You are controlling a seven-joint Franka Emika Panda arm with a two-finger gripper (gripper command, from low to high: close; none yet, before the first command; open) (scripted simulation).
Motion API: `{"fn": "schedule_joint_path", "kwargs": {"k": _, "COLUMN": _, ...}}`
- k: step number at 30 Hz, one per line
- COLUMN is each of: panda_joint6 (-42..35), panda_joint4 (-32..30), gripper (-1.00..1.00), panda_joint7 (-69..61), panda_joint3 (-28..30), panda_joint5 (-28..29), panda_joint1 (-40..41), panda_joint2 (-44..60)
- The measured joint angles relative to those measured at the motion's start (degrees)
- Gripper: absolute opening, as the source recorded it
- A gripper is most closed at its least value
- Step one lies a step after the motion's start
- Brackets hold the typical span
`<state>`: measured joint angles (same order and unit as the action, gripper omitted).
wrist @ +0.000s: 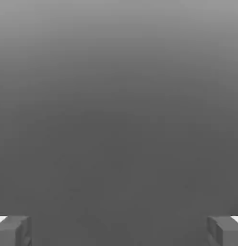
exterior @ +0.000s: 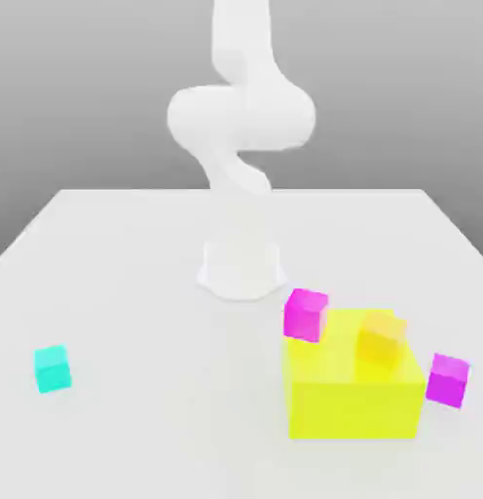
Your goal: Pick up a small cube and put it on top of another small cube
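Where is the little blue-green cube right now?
In the exterior view, the cyan cube sits on the table near the exterior view's left side, by itself, well away from the big yellow block.

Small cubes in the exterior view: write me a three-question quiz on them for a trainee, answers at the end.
1. Multiple choice: what colour is the small cube that lies farthest to the exterior view's left?
a) orange
b) cyan
c) magenta
2. True or false: the orange cube lies directly on the table.
3. Fill in the blank: the magenta cube farthest to the exterior view's right stands beside the large ______ block.

Key: 1 b; 2 false; 3 yellow
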<state>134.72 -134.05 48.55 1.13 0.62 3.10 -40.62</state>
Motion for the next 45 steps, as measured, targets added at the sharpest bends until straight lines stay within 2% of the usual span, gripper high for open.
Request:
{"fn": "schedule_joint_path", "kwargs": {"k": 13, "panda_joint6": 15.4, "panda_joint4": -11.9, "gripper": 0.00, "panda_joint7": 12.9, "panda_joint3": 9.0, "panda_joint5": 1.4, "panda_joint1": 14.6, "panda_joint2": 27.2}}
{"fn": "schedule_joint_path", "kwargs": {"k": 17, "panda_joint6": 20.1, "panda_joint4": -15.5, "gripper": 0.00, "panda_joint7": 15.4, "panda_joint3": 12.5, "panda_joint5": -0.2, "panda_joint1": 18.4, "panda_joint2": 35.6}}
{"fn": "schedule_joint_path", "kwargs": {"k": 21, "panda_joint6": 24.7, "panda_joint4": -19.0, "gripper": 0.00, "panda_joint7": 16.0, "panda_joint3": 14.5, "panda_joint5": -4.3, "panda_joint1": 23.5, "panda_joint2": 44.1}}
{"fn": "schedule_joint_path", "kwargs": {"k": 24, "panda_joint6": 28.8, "panda_joint4": -19.6, "gripper": 0.00, "panda_joint7": 13.8, "panda_joint3": 12.8, "panda_joint5": -9.1, "panda_joint1": 26.0, "panda_joint2": 50.6}}
{"fn": "schedule_joint_path", "kwargs": {"k": 28, "panda_joint6": 35.2, "panda_joint4": -18.1, "gripper": 0.00, "panda_joint7": 10.1, "panda_joint3": 6.7, "panda_joint5": -14.2, "panda_joint1": 31.1, "panda_joint2": 58.8}}
{"fn": "schedule_joint_path", "kwargs": {"k": 29, "panda_joint6": 36.3, "panda_joint4": -17.8, "gripper": -1.00, "panda_joint7": 9.6, "panda_joint3": 5.6, "panda_joint5": -14.8, "panda_joint1": 32.1, "panda_joint2": 60.2}}
{"fn": "schedule_joint_path", "kwargs": {"k": 36, "panda_joint6": 36.3, "panda_joint4": -17.8, "gripper": -1.00, "panda_joint7": 9.8, "panda_joint3": 5.5, "panda_joint5": -14.7, "panda_joint1": 32.2, "panda_joint2": 60.2}}
{"fn": "schedule_joint_path", "kwargs": {"k": 42, "panda_joint6": 27.8, "panda_joint4": -20.2, "gripper": -1.00, "panda_joint7": 15.9, "panda_joint3": 10.9, "panda_joint5": -6.6, "panda_joint1": 28.4, "panda_joint2": 49.1}}
{"fn": "schedule_joint_path", "kwargs": {"k": 45, "panda_joint6": 22.9, "panda_joint4": -20.2, "gripper": -1.00, "panda_joint7": 20.6, "panda_joint3": 6.7, "panda_joint5": -5.6, "panda_joint1": 21.5, "panda_joint2": 43.8}}
